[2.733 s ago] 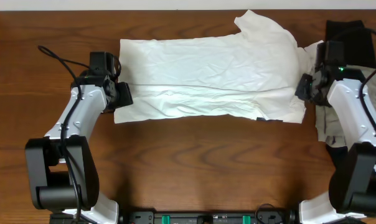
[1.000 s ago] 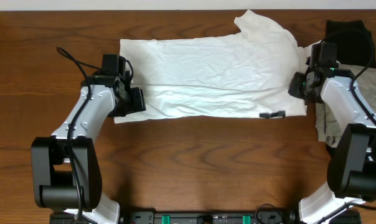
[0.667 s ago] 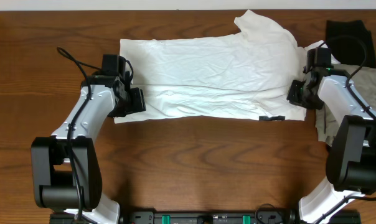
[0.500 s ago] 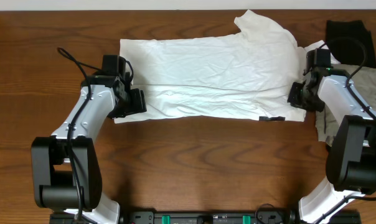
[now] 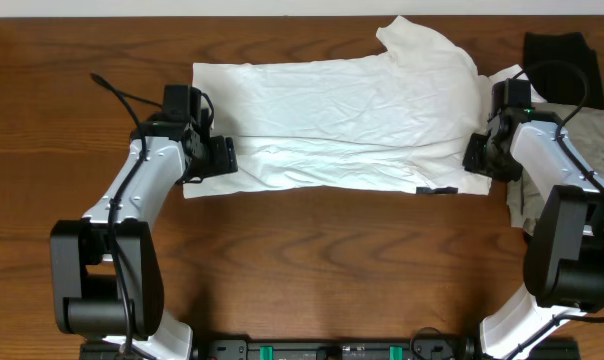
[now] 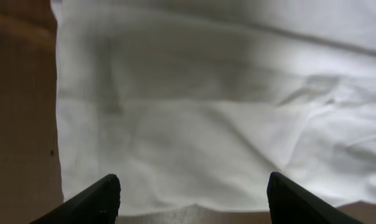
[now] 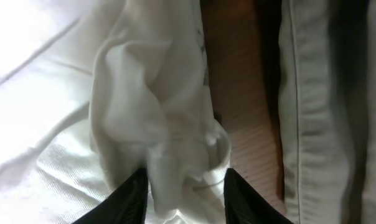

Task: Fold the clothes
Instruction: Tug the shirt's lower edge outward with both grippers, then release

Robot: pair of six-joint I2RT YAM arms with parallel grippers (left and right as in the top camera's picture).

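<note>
So the left gripper (image 6: pixel 194 204) is open wide. Its two black fingers (image 6: pixel 104 198) stand far apart, and nothing is caught between them. It hangs over the left end of the white T-shirt (image 5: pixel 342 125), near the front corner. The cloth under it lies flat.

The right gripper (image 7: pixel 187 194) is at the other end of the shirt. Its jaws are only a little way apart. A bunched-up lump of white cloth fills the gap and touches both sides. It is not clear if the jaws squeeze the lump or only sit beside it.

The T-shirt lies spread out on the brown wooden table (image 5: pixel 312 260), with its long side going from left to right. One sleeve sticks out at the back edge, on the right. A long crease runs across its middle. A small black print (image 5: pixel 437 189) shows at its front edge, on the right.

A grey-beige garment (image 5: pixel 597 125) lies just beside the right gripper, with a strip of bare table between it and the shirt. A black garment (image 5: pixel 557 50) lies behind that, at the far right corner.
</note>
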